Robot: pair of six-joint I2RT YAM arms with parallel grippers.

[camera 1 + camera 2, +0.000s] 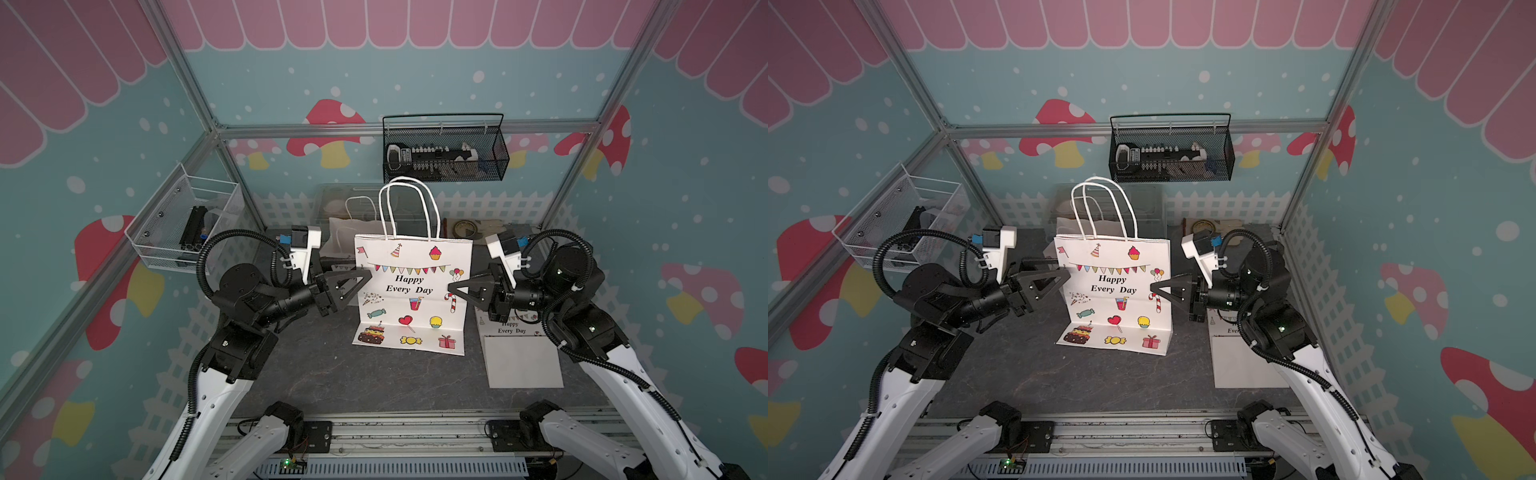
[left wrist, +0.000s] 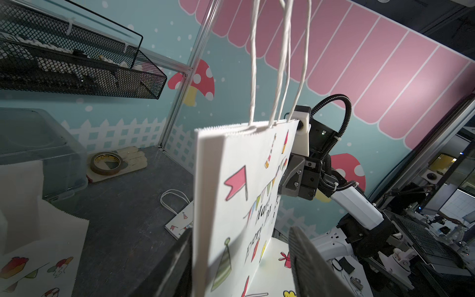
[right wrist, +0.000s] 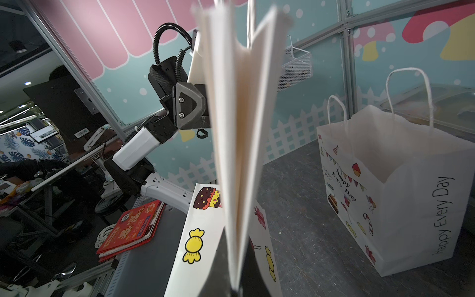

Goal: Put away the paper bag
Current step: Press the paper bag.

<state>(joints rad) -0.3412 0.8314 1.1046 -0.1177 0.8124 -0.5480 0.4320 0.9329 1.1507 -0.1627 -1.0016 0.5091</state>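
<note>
The paper bag (image 1: pixel 411 291) (image 1: pixel 1113 291) is white with party drawings and "Happy Every Day". It is held folded flat and upright in the air above mid-table, with its bottom flap sticking forward and its handles up. My right gripper (image 1: pixel 449 287) (image 1: pixel 1151 287) is shut on the bag's right edge. The right wrist view shows the folded edge (image 3: pixel 236 154) running into that gripper (image 3: pixel 237 285). My left gripper (image 1: pixel 362 272) (image 1: pixel 1062 268) is open around the left edge. In the left wrist view the bag (image 2: pixel 244 205) is between its fingers (image 2: pixel 303 257), near one and apart from the other.
A second, opened bag (image 3: pixel 398 192) stands behind, in front of a clear plastic box (image 1: pixel 353 199). Flat bags (image 1: pixel 519 357) lie at the right. A tape roll (image 1: pixel 464 227) lies at the back. A black mesh basket (image 1: pixel 444 149) and a white wire basket (image 1: pixel 183 224) hang on the walls.
</note>
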